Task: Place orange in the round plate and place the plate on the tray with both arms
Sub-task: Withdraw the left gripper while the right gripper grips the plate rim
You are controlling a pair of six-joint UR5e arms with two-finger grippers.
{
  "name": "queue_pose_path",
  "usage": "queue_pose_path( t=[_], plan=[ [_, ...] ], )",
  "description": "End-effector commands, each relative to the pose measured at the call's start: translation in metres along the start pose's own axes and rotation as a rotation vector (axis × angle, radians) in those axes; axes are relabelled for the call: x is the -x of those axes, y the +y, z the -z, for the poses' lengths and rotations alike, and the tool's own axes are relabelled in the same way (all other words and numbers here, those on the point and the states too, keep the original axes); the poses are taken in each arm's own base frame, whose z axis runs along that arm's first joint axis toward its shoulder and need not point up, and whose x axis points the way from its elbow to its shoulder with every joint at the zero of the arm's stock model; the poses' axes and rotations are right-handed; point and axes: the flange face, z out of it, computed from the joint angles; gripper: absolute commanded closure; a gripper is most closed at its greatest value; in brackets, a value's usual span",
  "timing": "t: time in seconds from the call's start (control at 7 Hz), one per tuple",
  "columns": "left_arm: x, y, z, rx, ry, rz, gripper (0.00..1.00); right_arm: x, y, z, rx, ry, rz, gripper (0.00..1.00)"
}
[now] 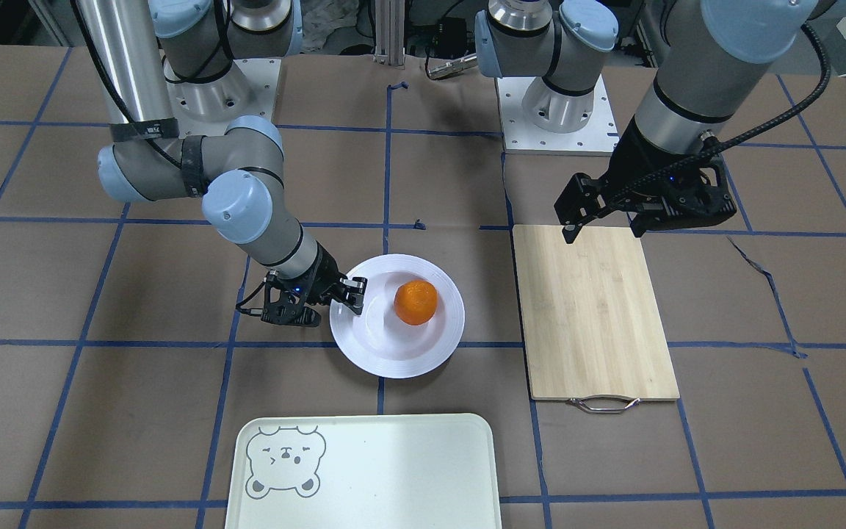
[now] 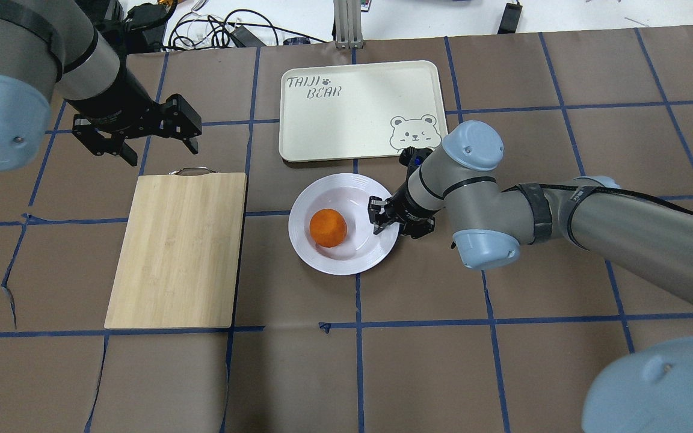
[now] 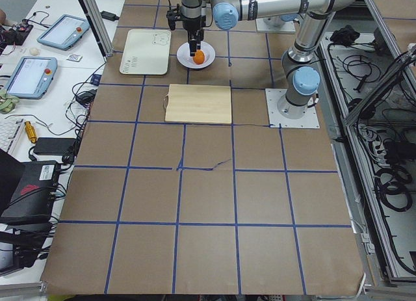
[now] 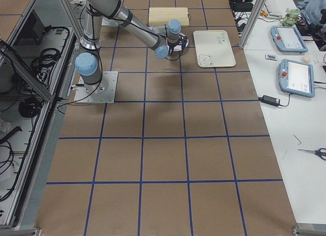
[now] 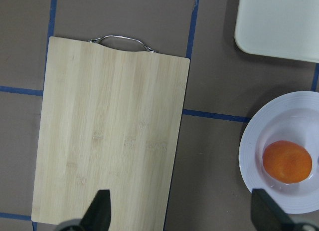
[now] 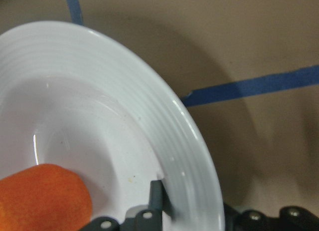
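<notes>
right gripper (image 1: 355, 294) sat low at the edge of the round plate (image 1: 393, 364), on the side facing the right arm. its jaws straddled the ridged rim. the wrist view showed one finger (image 6: 157, 197) resting against the inner slope, with the other mostly hidden under the outer edge. whether it was truly clamped could not be told. left gripper (image 2: 161, 151) hung spread wide and empty, above the handle end of the bamboo cutting board (image 1: 592, 316) and well apart from the plate

the orange (image 1: 416, 302) lay loose in the plate's shallow sunken centre, a little toward the cutting board side. the plate rested flat on the brown papered table (image 1: 761, 441), near the tray (image 1: 393, 470) but not touching it. the tray held nothing

the plate looked stiff, glossy and breakable. its glaze probably gave hard fingers little friction, though the ridges might have helped. held by one point on the rim, it would likely sag or twist, and the round fruit could roll toward the low side and off. the safer hold seemed to be two pinches on opposite parts of the wide rim, one per arm, with the plate kept level and moved slowly. the orange itself looked light and firm and needed no further handling
</notes>
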Motion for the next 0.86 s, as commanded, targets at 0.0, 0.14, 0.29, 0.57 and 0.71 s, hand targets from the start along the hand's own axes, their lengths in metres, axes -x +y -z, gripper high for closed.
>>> queue_pose_path(
  t=[0.0, 0.14, 0.29, 0.57, 0.71],
  plan=[
    [0.0, 0.001, 0.001, -0.001, -0.001, -0.001, 0.0, 0.006, -0.006, 0.007, -0.013, -0.006, -0.017, 0.96],
    [0.0, 0.001, 0.0, 0.001, -0.002, -0.001, 0.0, 0.012, -0.013, 0.016, -0.03, -0.015, -0.012, 0.97],
    [0.001, 0.002, 0.001, 0.0, -0.004, -0.001, 0.0, 0.015, -0.022, 0.025, -0.038, -0.028, -0.015, 0.97],
    [0.003, 0.002, 0.003, -0.006, -0.028, -0.002, 0.0, 0.014, -0.051, 0.055, -0.04, -0.077, -0.072, 0.99],
    [0.002, 0.003, 0.006, -0.015, -0.023, -0.002, 0.0, 0.011, -0.075, 0.081, -0.065, -0.12, -0.099, 1.0]
  ],
)
